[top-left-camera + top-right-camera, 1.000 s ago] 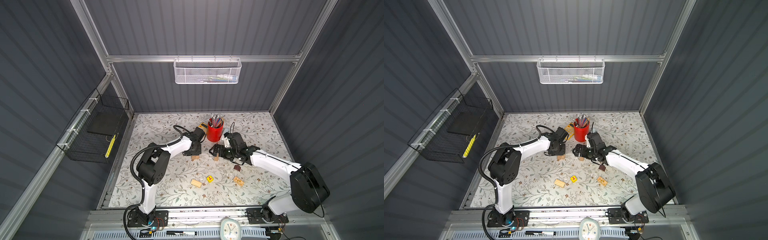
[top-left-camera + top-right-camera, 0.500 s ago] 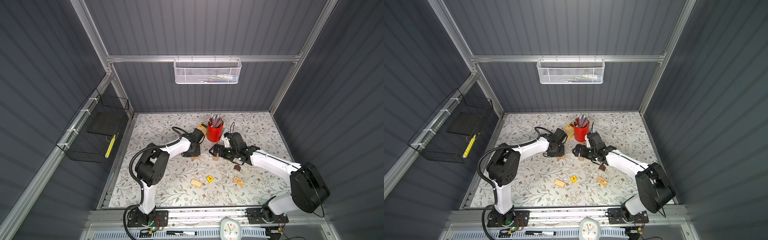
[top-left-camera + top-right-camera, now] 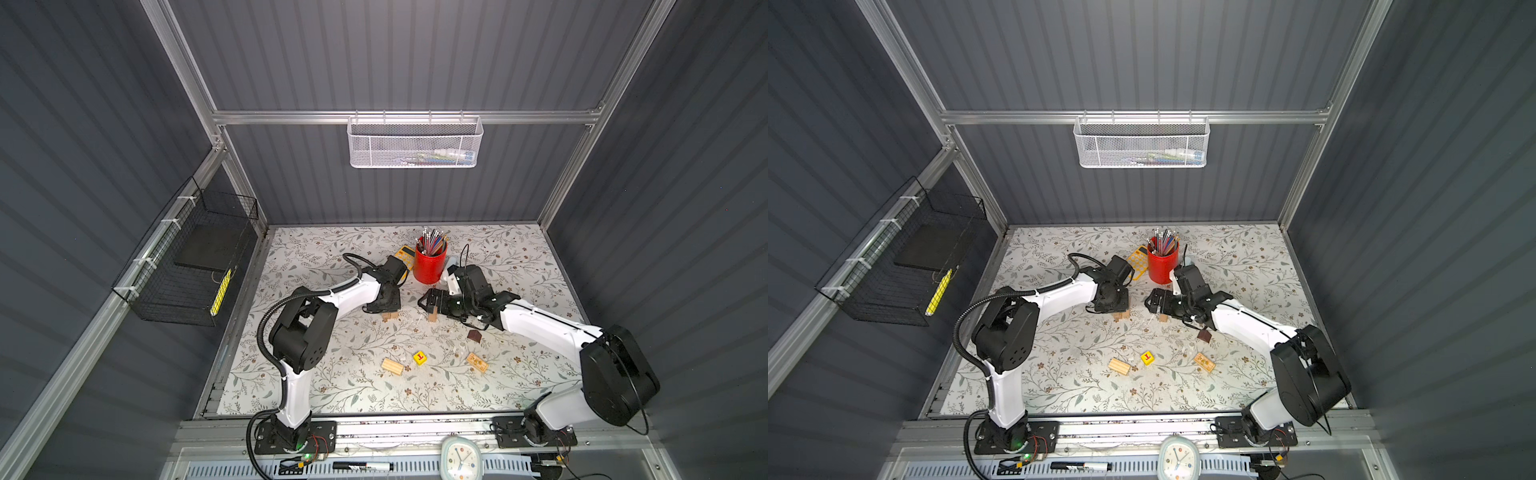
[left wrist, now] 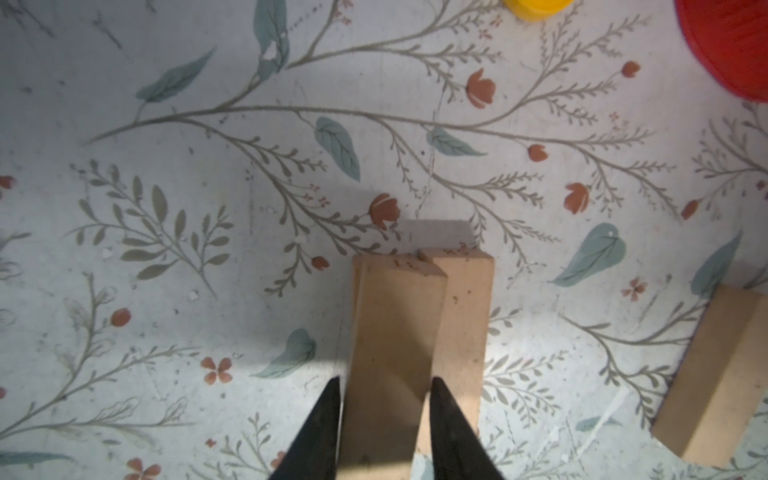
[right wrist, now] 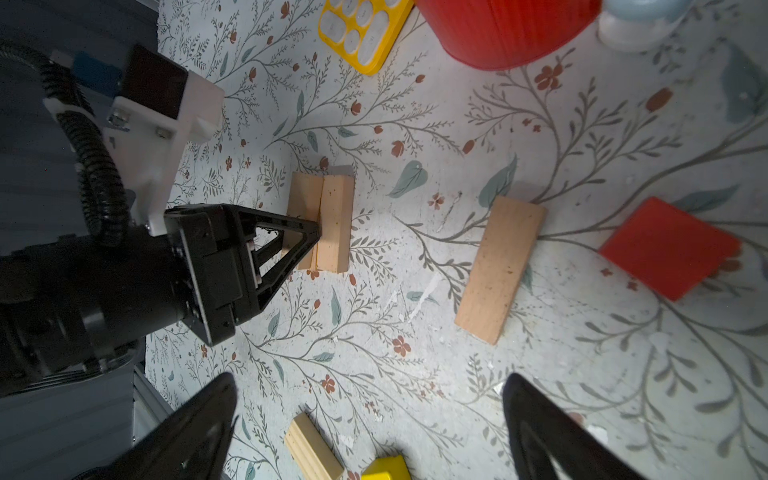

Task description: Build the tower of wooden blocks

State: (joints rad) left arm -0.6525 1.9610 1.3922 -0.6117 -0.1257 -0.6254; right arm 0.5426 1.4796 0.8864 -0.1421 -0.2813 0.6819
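My left gripper is shut on a pale wood block, which rests partly over a second pale block. In both top views this pair sits just under the left gripper. My right gripper hangs open and holds nothing. A third pale block lies flat beyond it, with a dark red-brown roof piece further on. Nearer the front lie a yellow lettered cube, a ribbed pale block and a patterned tan block.
A red pencil cup and a yellow calculator stand just behind both grippers, with a white bottle beside the cup. A black wire basket hangs on the left wall. A white mesh basket hangs on the back rail.
The left gripper has shifted slightly over the pair of pale blocks and stays shut on the upper one. The right arm has not moved.
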